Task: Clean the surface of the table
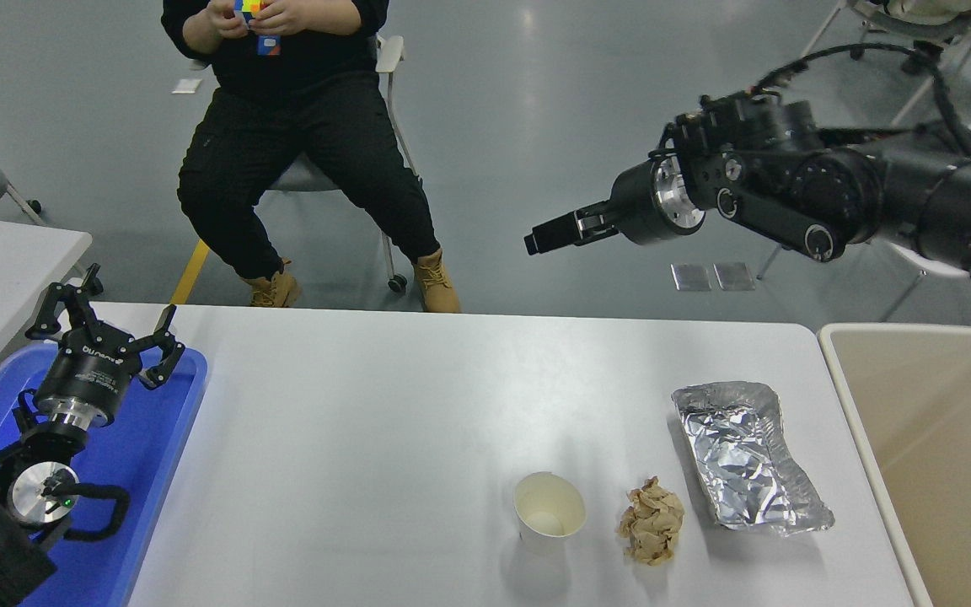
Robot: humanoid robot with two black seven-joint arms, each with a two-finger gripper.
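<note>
White bench (367, 421) carries a paper cup (548, 511), crumpled paper (651, 531) and foil tray (747, 457) near its right front corner. Your right end effector (536, 243), fingers spread, hangs beyond the far edge; keep them open while descending. Left end effector (106, 333) sits splayed over the blue tray (148, 455).

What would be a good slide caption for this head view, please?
Right claw raised beyond the table surface, where a paper cup, crumpled paper and foil tray await clearing.
</note>
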